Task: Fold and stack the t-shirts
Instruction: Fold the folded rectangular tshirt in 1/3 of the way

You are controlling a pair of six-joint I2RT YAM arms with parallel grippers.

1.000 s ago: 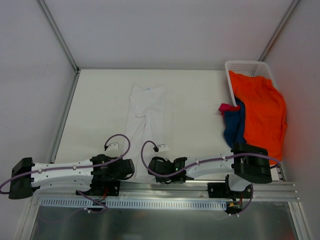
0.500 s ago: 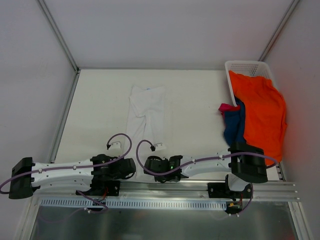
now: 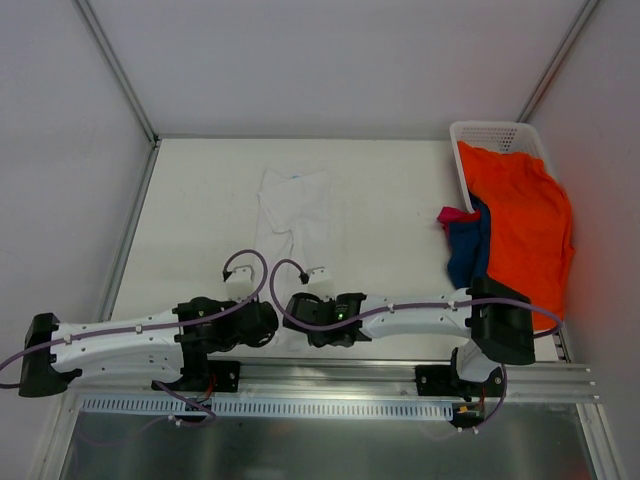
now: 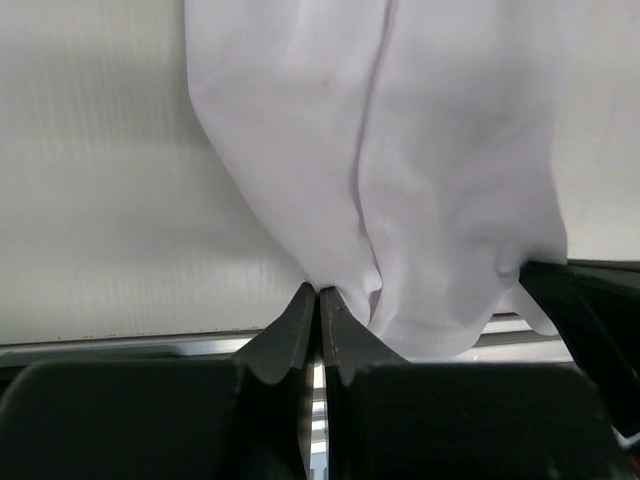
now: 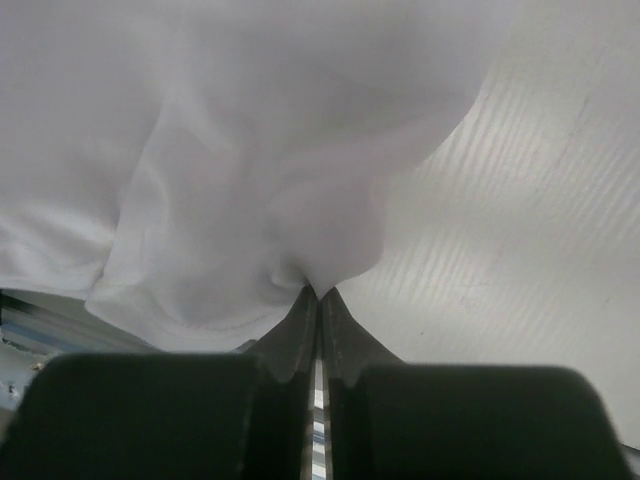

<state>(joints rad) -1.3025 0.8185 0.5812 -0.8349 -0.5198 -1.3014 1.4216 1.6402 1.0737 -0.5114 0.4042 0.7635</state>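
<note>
The white t-shirt (image 3: 293,215) lies as a long narrow strip down the middle of the table, its far end flat. My left gripper (image 3: 268,322) is shut on its near left edge, as the left wrist view (image 4: 318,292) shows, with white cloth (image 4: 400,160) hanging above the jaws. My right gripper (image 3: 296,312) is shut on the near right edge, seen in the right wrist view (image 5: 318,293) under bunched white cloth (image 5: 240,150). The orange t-shirt (image 3: 520,225), navy t-shirt (image 3: 467,252) and magenta t-shirt (image 3: 455,214) hang over the basket at the right.
The white lattice basket (image 3: 487,133) stands at the table's far right corner. Frame posts and white walls close in the left, back and right. The metal rail (image 3: 330,378) with both arm bases runs along the near edge.
Both grippers have moved up the table from the near edge and closer together, drawing the shirt's near end with them. The right arm reached further up the table.
</note>
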